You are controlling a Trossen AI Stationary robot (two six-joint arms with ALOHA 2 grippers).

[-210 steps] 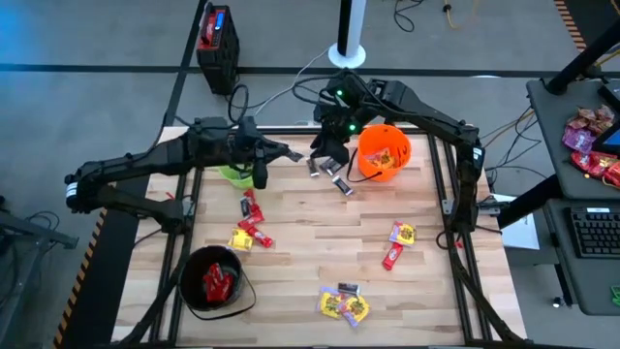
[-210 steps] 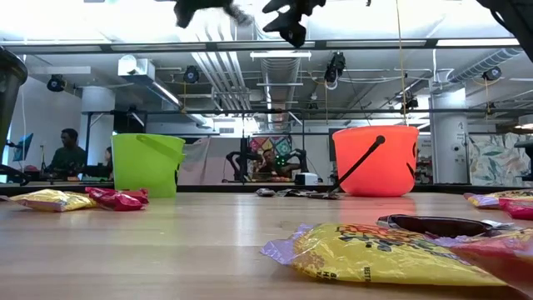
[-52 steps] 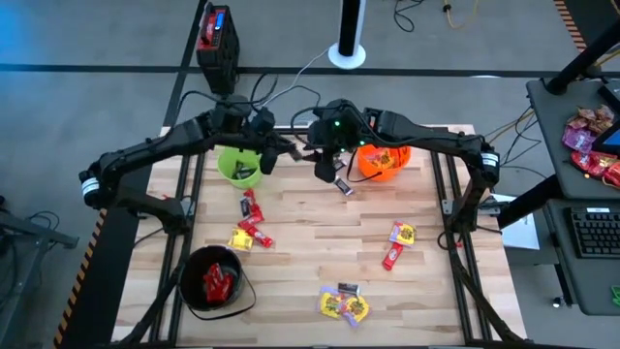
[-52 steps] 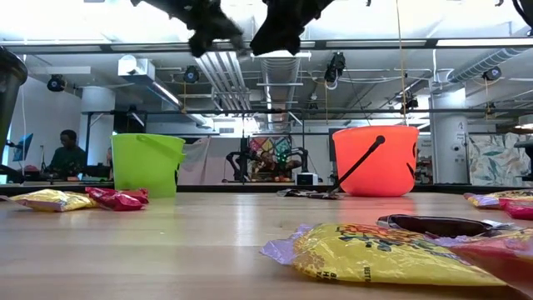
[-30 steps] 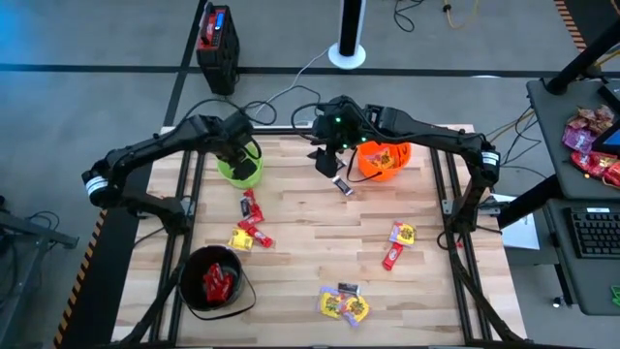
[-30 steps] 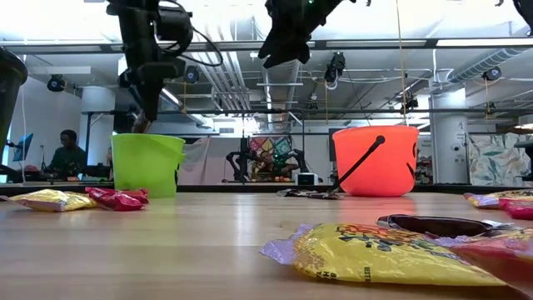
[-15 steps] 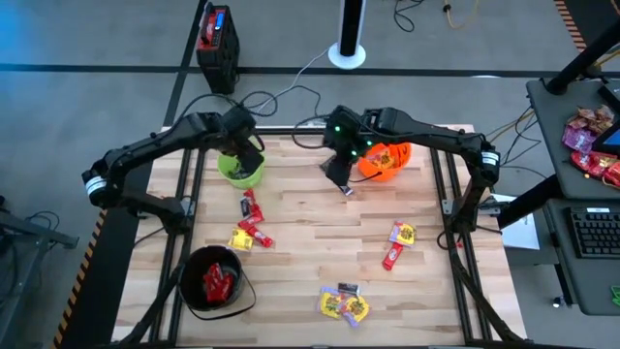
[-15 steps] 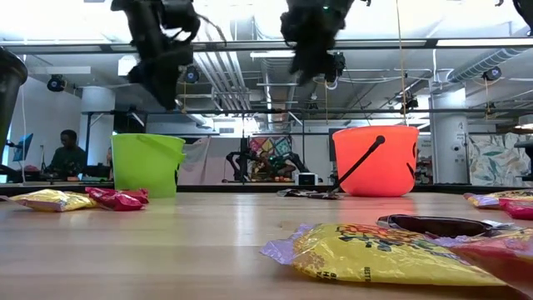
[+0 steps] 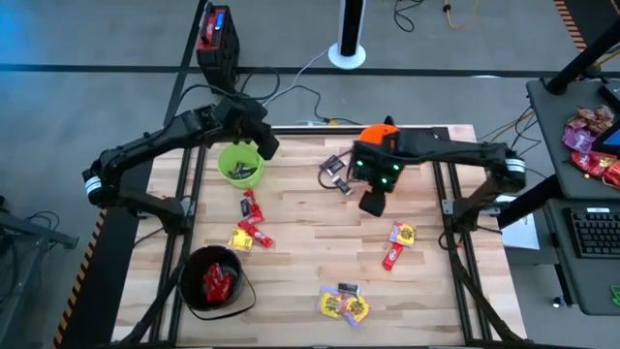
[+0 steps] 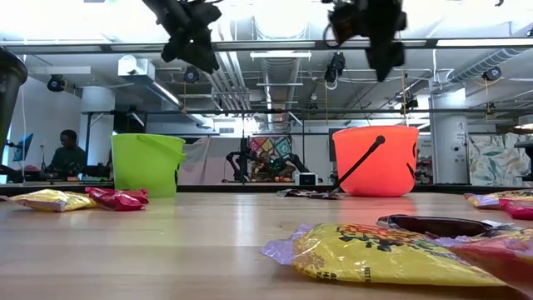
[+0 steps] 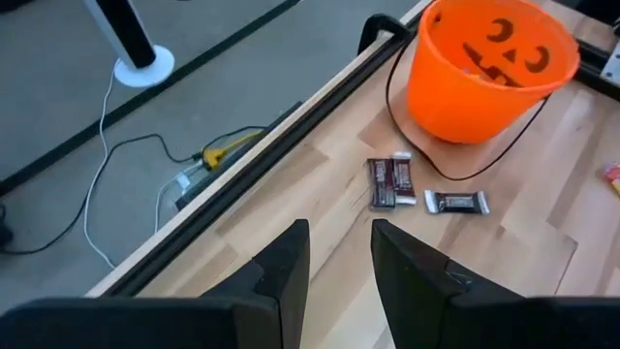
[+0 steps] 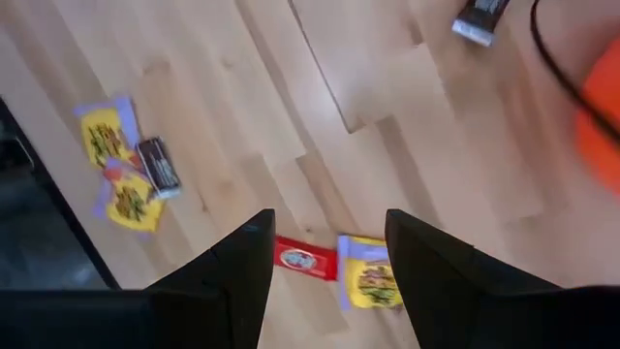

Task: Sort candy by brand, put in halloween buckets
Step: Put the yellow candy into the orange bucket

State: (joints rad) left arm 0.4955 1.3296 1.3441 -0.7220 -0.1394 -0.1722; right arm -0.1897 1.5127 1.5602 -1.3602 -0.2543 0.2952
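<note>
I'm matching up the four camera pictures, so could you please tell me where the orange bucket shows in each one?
High view: orange bucket at the table's back edge, mostly hidden under the right arm.
Low view: right of centre.
Left wrist view: upper right.
Right wrist view: only an orange blur at the right edge.
Shared landmark: the dark candies beside it.

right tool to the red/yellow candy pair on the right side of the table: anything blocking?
Nothing visible. The right tool hangs open above bare wood, and the yellow candy and red candy lie apart from the orange bucket, with only table between.
</note>
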